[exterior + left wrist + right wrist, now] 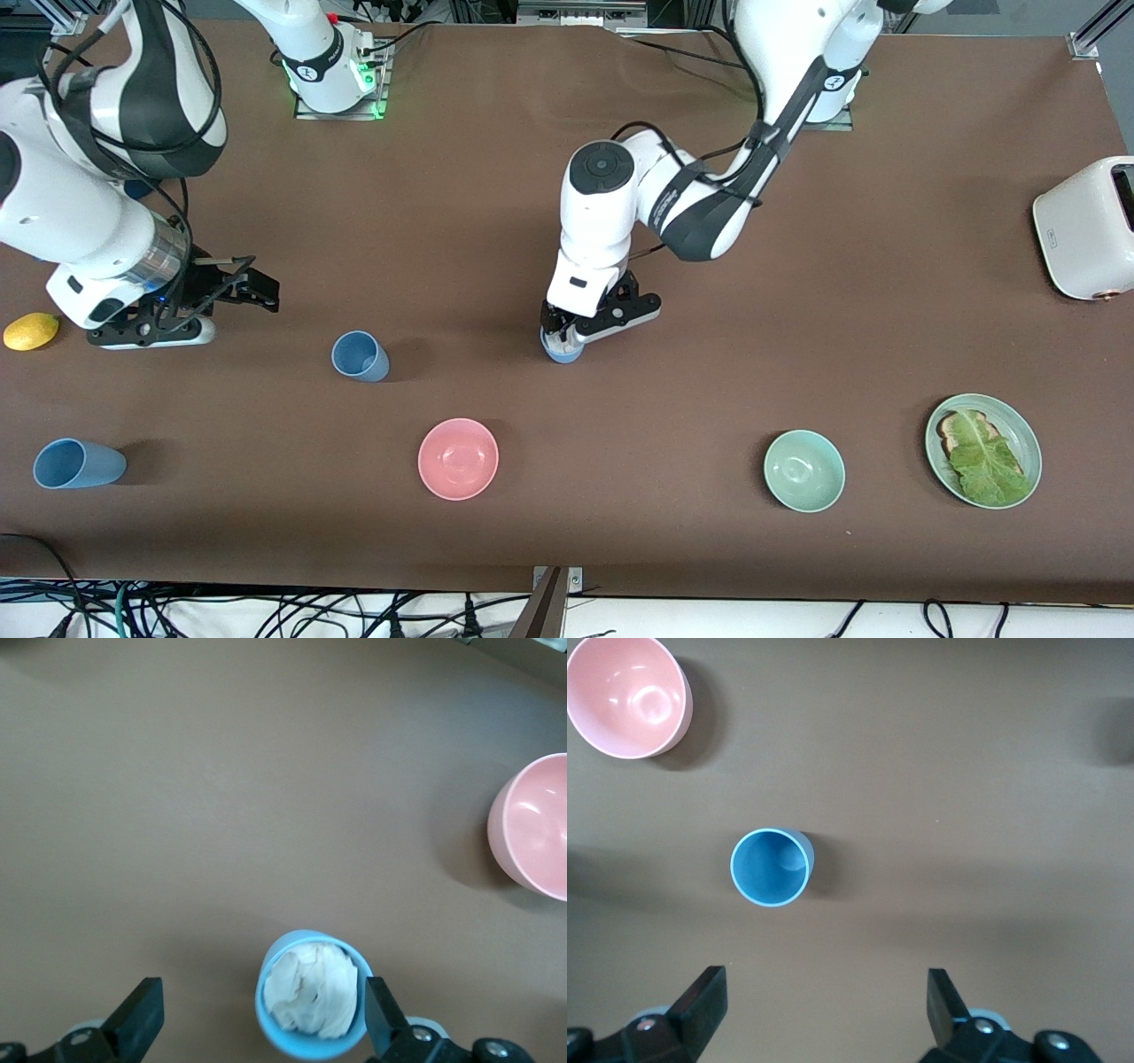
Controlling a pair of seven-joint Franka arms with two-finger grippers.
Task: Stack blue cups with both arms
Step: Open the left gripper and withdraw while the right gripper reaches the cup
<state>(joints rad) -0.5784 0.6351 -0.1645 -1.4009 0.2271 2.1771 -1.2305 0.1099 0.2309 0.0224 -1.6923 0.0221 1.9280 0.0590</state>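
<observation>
Three blue cups show. One (563, 349) stands upright mid-table under my left gripper (564, 340). In the left wrist view this cup (310, 1041) holds crumpled white material and sits between the open fingers of my left gripper (261, 1014), close against one finger (383, 1014) and apart from the other. A second cup (361, 355) stands upright and empty toward the right arm's end; it also shows in the right wrist view (771, 866). A third cup (78, 463) stands upright near the front edge. My right gripper (255, 289) hangs open and empty above the table beside the second cup, and shows in its wrist view (824, 997).
A pink bowl (458, 458) and a green bowl (804, 470) sit nearer the front camera. A green plate (1026, 443) with toast and lettuce and a white toaster (1085, 226) are at the left arm's end. A lemon (31, 330) lies at the right arm's end.
</observation>
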